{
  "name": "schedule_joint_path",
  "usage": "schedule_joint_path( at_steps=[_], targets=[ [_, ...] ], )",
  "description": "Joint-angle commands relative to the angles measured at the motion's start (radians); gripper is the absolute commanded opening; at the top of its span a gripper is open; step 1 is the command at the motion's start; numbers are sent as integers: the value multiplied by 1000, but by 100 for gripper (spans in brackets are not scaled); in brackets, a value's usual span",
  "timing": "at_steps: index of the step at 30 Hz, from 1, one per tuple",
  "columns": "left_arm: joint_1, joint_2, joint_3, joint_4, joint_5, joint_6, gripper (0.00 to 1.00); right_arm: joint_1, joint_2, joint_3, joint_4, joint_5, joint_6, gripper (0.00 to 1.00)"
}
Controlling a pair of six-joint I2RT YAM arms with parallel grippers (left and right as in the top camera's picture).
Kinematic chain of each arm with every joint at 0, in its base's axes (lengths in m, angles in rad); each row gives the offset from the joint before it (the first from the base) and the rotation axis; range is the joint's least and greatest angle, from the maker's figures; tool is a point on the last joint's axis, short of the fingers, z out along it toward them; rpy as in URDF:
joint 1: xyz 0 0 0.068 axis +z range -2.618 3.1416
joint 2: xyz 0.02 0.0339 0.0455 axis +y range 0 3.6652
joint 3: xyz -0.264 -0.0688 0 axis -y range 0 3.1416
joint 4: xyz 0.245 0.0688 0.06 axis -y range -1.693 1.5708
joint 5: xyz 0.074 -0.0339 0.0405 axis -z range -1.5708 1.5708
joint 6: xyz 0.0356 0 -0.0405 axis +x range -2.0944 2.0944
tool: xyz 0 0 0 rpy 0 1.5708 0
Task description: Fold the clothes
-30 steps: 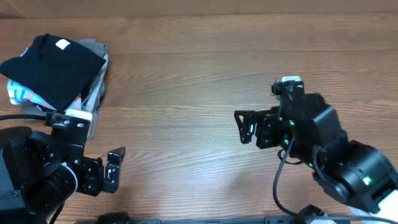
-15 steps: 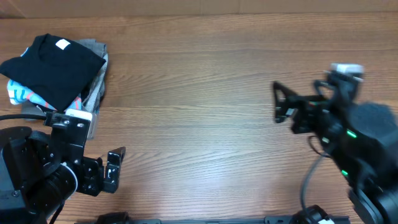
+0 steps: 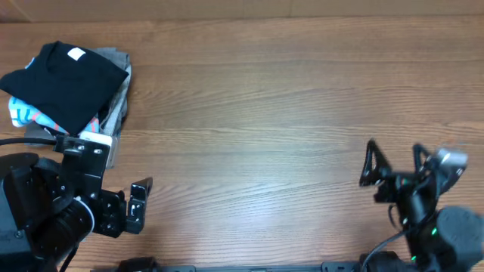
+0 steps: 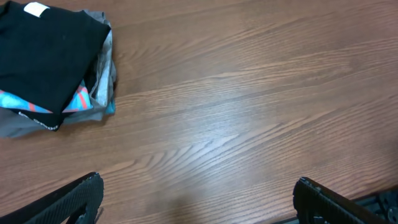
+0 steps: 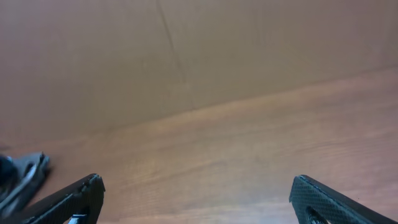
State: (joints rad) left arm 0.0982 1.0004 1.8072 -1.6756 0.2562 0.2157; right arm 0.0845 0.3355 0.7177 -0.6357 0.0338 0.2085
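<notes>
**Risk.** The black T-shirt (image 3: 64, 79) lies folded on top of a pile at the far left corner of the tabletop (image 3: 265, 113). Under it are a light blue shirt (image 3: 23, 113) and grey garments (image 3: 121, 64). In my judgement a deep pinch could lift those layers too, or drag the pile over the edge.

**Grippers.** On both the left gripper (image 3: 140, 205) and the right gripper (image 3: 393, 162) the jaws stand wide apart, holding nothing, well apart from the pile.

**Surface.** The tabletop is brown wood grain with mild glare.

**Room.** Beyond the tabletop is a plain tan wall panel (image 5: 93, 56) with one seam.
</notes>
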Motion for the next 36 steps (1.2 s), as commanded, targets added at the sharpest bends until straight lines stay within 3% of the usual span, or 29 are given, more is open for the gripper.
schedule_joint_path(
  at_steps=[1,7,17,36],
  targets=[
    [-4,1,2,4,-5,-11,100,-7,-163,-163,42,-8,-6,100],
    [-5,1,2,3,-5,-11,100,-7,-332,-379,104,-14,1,100],
    [-5,1,2,3,-5,-11,100,-7,-332,-606,262,-36,0,100],
    [-5,1,2,4,-5,-11,100,-7,-332,-607,270,-36,0,100]
  ],
)
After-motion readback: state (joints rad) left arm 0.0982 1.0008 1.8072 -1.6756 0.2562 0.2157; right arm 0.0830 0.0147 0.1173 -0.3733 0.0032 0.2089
